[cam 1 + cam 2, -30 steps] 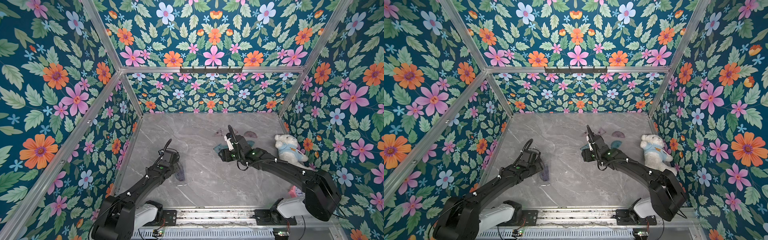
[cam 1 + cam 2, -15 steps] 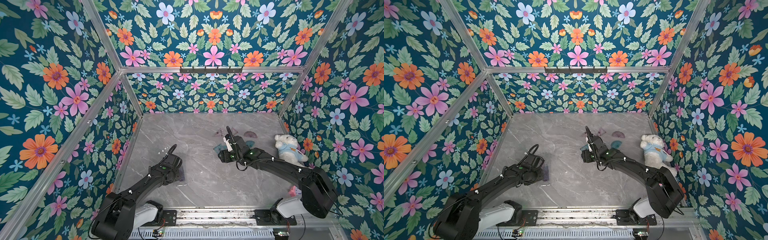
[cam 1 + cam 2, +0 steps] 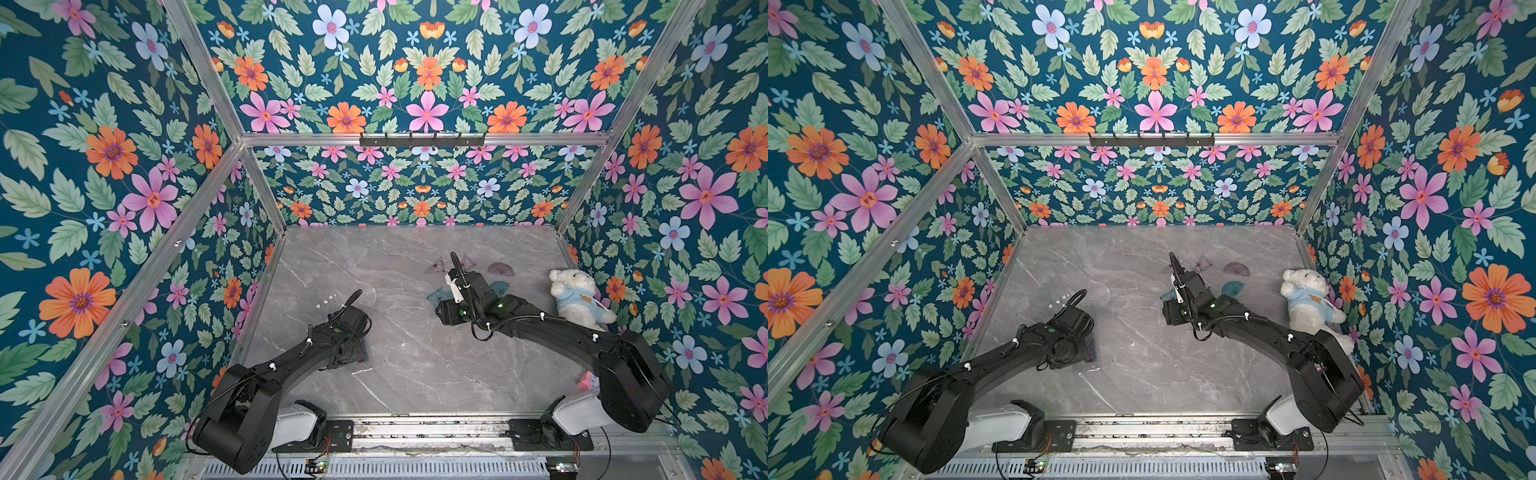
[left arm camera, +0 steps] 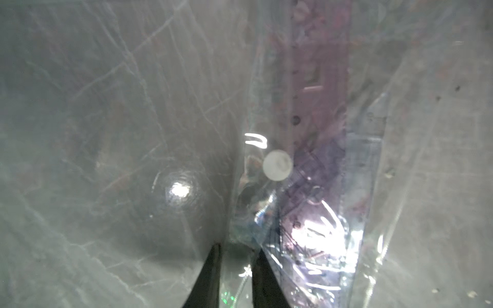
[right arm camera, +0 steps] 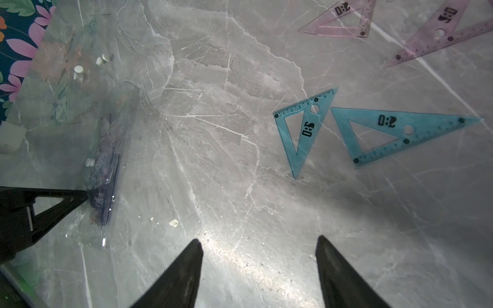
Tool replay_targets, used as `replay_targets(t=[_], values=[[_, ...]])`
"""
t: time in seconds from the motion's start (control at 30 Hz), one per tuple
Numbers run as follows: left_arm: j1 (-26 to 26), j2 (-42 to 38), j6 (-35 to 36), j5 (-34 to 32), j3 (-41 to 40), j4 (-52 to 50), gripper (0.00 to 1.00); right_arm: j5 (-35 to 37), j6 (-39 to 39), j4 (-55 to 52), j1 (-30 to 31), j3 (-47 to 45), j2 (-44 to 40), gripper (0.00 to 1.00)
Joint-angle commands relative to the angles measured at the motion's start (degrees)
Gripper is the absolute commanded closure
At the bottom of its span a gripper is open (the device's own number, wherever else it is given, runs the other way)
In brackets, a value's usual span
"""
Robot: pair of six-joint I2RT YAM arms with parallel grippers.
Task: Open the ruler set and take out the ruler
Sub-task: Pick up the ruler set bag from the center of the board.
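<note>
The ruler set (image 4: pixel 314 186) is a clear pouch with a white snap button (image 4: pixel 277 165) and a purple ruler (image 4: pixel 317 80) inside. It lies flat on the marble table, front left, and shows in both top views (image 3: pixel 362 348) (image 3: pixel 1090 348) beside the left wrist. My left gripper (image 4: pixel 237 248) is shut on the pouch's clear edge. The right wrist view shows its fingertips (image 5: pixel 80 198) pinching the pouch's end (image 5: pixel 106 170). My right gripper (image 5: pixel 257 240) hovers open over bare table near the middle, holding nothing.
Two teal set squares (image 5: pixel 301 133) (image 5: pixel 394 133) and two pink ones (image 5: pixel 344 21) (image 5: pixel 432 34) lie flat beyond the right gripper. A purple protractor (image 3: pixel 500 269) and a white teddy bear (image 3: pixel 577 299) sit at the right. Small white pieces (image 3: pixel 326 300) lie near the left wall.
The left arm has dropped toward the front onto the pouch, and its jaws have closed from wide apart onto the pouch's edge. The right arm has barely moved.
</note>
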Motion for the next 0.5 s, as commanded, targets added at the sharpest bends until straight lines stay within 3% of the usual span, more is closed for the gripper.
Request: replay_targets(t=[0.0,0.27,0.47], values=[[-0.24,0.44,-1.52,-1.90,0.05,-3.07,0.82,0.55,-0.56,0.25,0.01,0.71,0.65,0.30],[-0.85,-0.35,-2.03,-1.68,0.21,-3.17,1.00,0.49,-0.65,0.03,0.02,0.81,1.54,0.30],[-1.30,-1.44,-2.24,-1.59,0.78,-3.13,1.00,0.61,-0.59,-0.54,0.04,1.07,1.45,0.30]])
